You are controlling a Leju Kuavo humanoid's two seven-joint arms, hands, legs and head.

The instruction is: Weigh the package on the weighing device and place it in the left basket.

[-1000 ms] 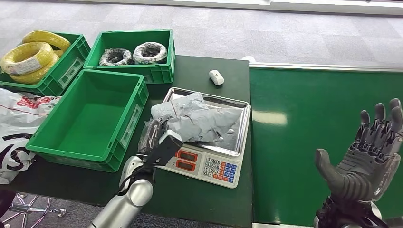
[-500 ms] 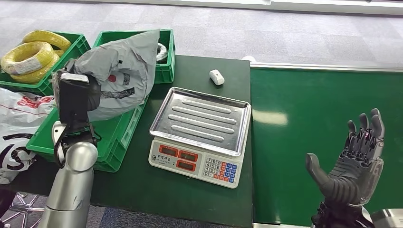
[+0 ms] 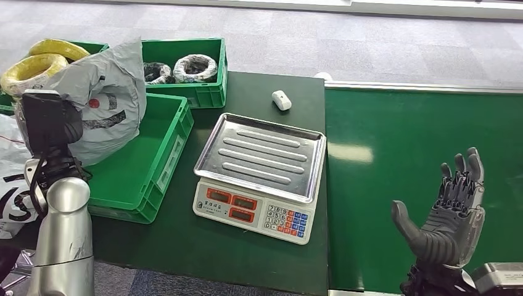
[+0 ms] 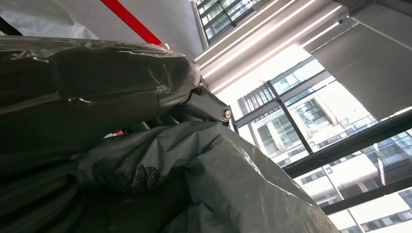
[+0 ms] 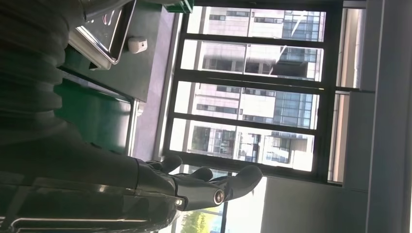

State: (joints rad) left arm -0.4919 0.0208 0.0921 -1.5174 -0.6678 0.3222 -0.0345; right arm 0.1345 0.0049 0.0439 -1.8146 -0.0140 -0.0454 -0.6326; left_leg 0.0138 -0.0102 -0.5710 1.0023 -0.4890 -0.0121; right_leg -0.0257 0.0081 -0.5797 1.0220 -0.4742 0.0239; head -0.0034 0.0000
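Left of the scale (image 3: 259, 179), the empty green basket (image 3: 161, 161) sits below the grey package (image 3: 105, 98), now carried farther left and gripped by the left hand (image 3: 49, 120). Right of the scale, the right hand (image 3: 449, 222) has sunk slightly, fingers spread, holding nothing.

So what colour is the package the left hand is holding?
Grey, with a red dot and dark markings; the package shows best in the head view.

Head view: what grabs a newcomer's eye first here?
The grey package held up by the left hand above the near green basket, at the table's left. Next, the empty steel pan of the scale mid-table. Then the right hand, open with fingers spread over the green belt.
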